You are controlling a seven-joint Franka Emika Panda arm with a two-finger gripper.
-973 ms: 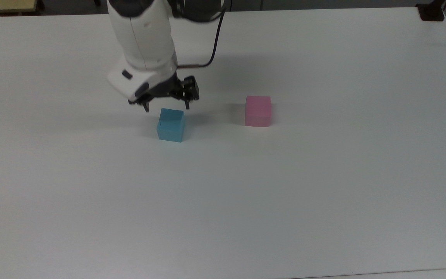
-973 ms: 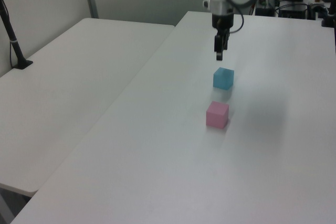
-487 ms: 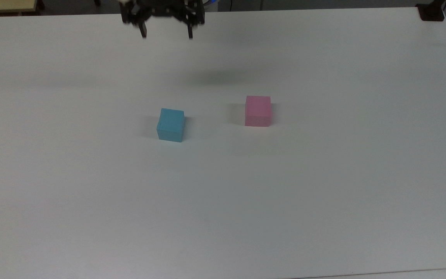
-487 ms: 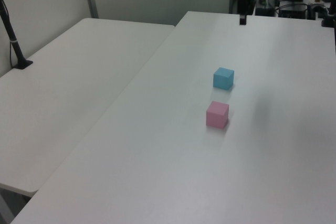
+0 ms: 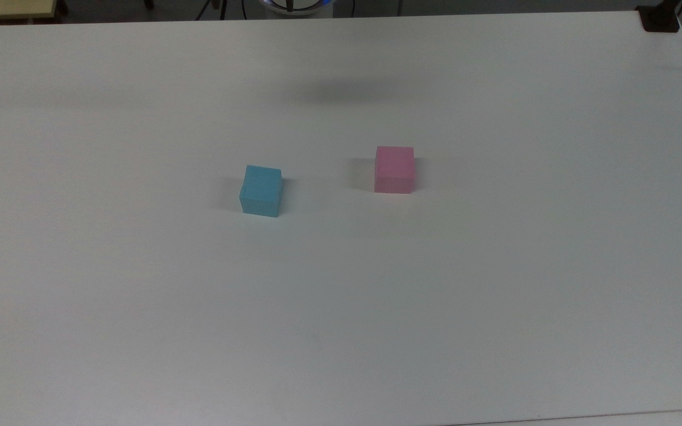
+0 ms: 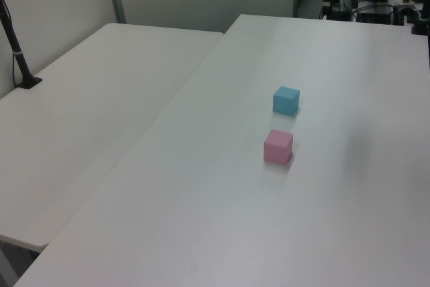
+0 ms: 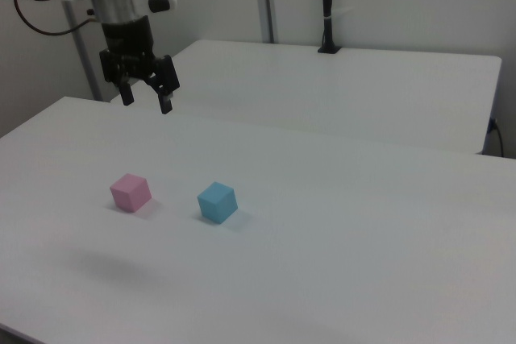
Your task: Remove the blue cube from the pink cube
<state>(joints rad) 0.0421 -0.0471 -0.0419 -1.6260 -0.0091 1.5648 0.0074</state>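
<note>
Already the blue cube sits on the table left of centre in the top view, apart from the pink cube. Likely light, rigid, matte; pinch opposite flat faces. Gripper, upper left in the right view, hangs spread and empty.

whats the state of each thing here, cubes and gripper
blue cube: resting flat on the table, apart from the pink cube, not held
pink cube: resting flat on the table, nothing on top of it
gripper: open, empty, raised well above the table
</note>
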